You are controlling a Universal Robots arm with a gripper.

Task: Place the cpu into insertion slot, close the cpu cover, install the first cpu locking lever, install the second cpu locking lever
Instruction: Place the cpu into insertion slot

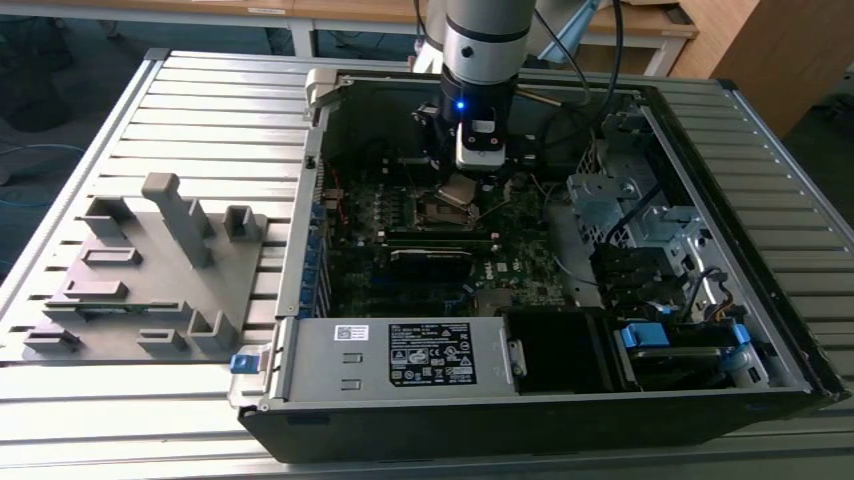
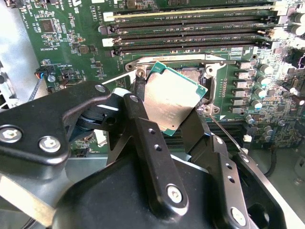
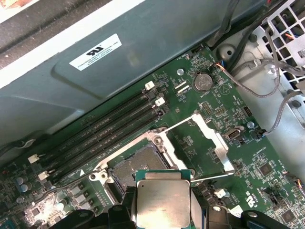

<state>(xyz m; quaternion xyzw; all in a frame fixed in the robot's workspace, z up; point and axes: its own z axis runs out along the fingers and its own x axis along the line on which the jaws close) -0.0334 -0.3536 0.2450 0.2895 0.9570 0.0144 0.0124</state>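
My gripper (image 1: 461,178) reaches down into the open computer case and is shut on the cpu (image 1: 458,192). In both wrist views the cpu (image 2: 174,102) (image 3: 162,202) is a flat square silver chip, pinched at two opposite edges by the black fingers (image 2: 140,124). It hangs tilted just above the motherboard, partly over the insertion slot (image 3: 138,167) (image 2: 190,75), whose dark square recess lies open. Beside the slot the cpu cover (image 3: 217,140), a thin metal frame with a square window, stands swung open. A thin wire locking lever (image 2: 224,131) sticks out next to the slot.
Long black memory slots (image 3: 109,129) (image 2: 190,28) run along one side of the socket. A power supply box (image 1: 400,355) sits at the case front, with a drive cage (image 1: 627,210) and cables at the exterior view's right. A grey fixture (image 1: 147,270) lies outside the case.
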